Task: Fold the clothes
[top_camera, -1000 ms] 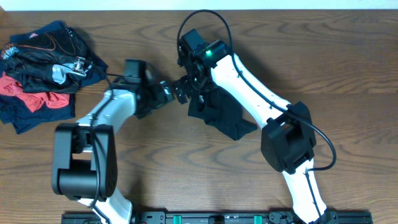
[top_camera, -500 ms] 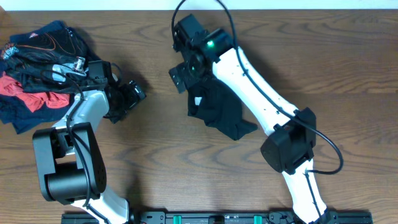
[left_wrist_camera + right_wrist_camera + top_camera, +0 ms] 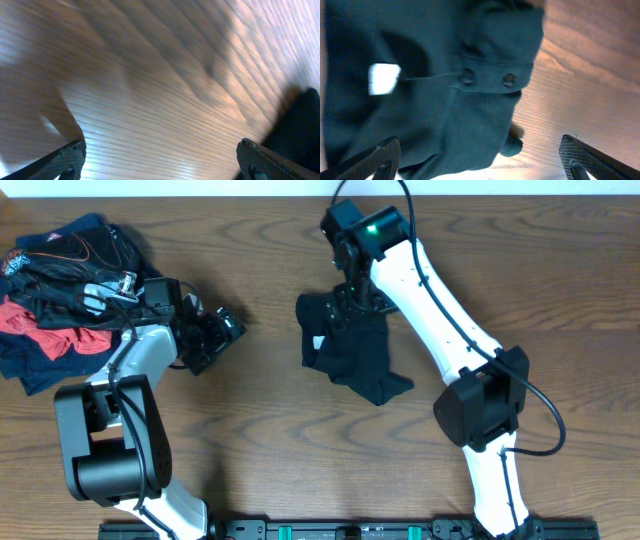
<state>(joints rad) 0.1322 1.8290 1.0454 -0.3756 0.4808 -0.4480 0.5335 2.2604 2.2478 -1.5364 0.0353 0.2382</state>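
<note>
A crumpled black garment [image 3: 355, 355] with a white tag [image 3: 319, 343] lies mid-table. My right gripper [image 3: 349, 307] hangs over its far edge, open and holding nothing. The right wrist view shows the dark cloth [image 3: 430, 100] close below, with two buttons [image 3: 509, 79] and the white tag [image 3: 384, 79]; the gripper [image 3: 480, 162] has its jaws wide apart. My left gripper [image 3: 229, 330] is open over bare wood, left of the garment. In the blurred left wrist view the gripper [image 3: 162, 162] is empty and black cloth [image 3: 302, 125] shows at the right edge.
A heap of other clothes [image 3: 65, 295], black, red and navy, fills the table's far left corner, just beyond the left arm's wrist. The wooden table [image 3: 560, 310] runs bare to the right of the right arm.
The left arm swung left, away from the garment towards the heap. The right gripper moved right, from beside the left gripper to over the garment's far edge. Both stayed open.
</note>
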